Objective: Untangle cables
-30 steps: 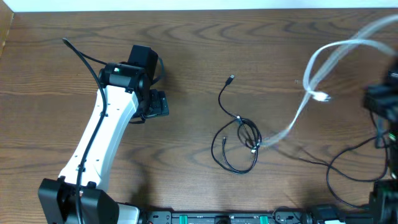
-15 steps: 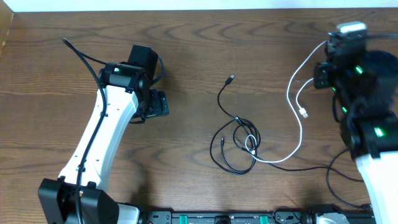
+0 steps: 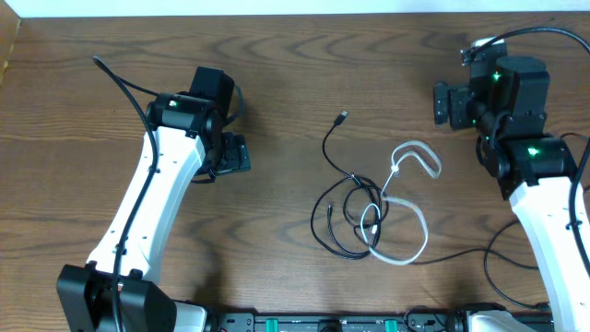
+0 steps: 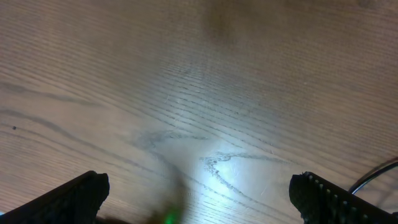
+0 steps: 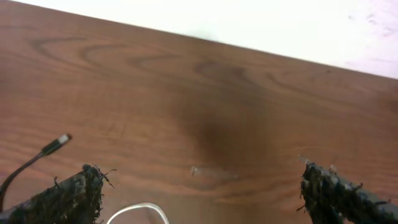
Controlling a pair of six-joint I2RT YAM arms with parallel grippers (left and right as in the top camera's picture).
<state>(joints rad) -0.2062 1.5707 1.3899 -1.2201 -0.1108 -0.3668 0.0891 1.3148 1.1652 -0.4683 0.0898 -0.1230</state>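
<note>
A brown wooden table (image 3: pixel 277 55) with strong grain fills the overhead view, and a pale strip runs along its far edge.

On the left side, the left arm (image 3: pixel 152 198) reaches up across the wood, white along its length and black at the wrist. The left gripper (image 3: pixel 229 153) hovers well above bare table, well apart from the cords. In its own camera the gripper (image 4: pixel 199 196) has its fingers (image 4: pixel 78 194) spread wide, with only wood grain and a bright glare patch between them.

Near the middle lies the black cable (image 3: pixel 326 148). Its small plug (image 3: pixel 342 117) points toward the far edge, and the cord runs down from it into a few loose loops nearer the front edge. The white cable (image 3: pixel 406 260) lies just to the right of it, curled into two soft loops (a little blurred in the picture). Its lower loop crosses over the black loops, so the two cords are still tangled there.

On the right, the right gripper (image 3: pixel 452 103) hovers over bare wood, beyond the white cord and apart from it. In the right wrist view the gripper (image 5: pixel 205 193) is spread wide and holds nothing. The black plug (image 5: pixel 59 142) shows beside the left finger (image 5: pixel 68 194), and a bit of white cord (image 5: pixel 143 210) curves along the bottom edge.
</note>
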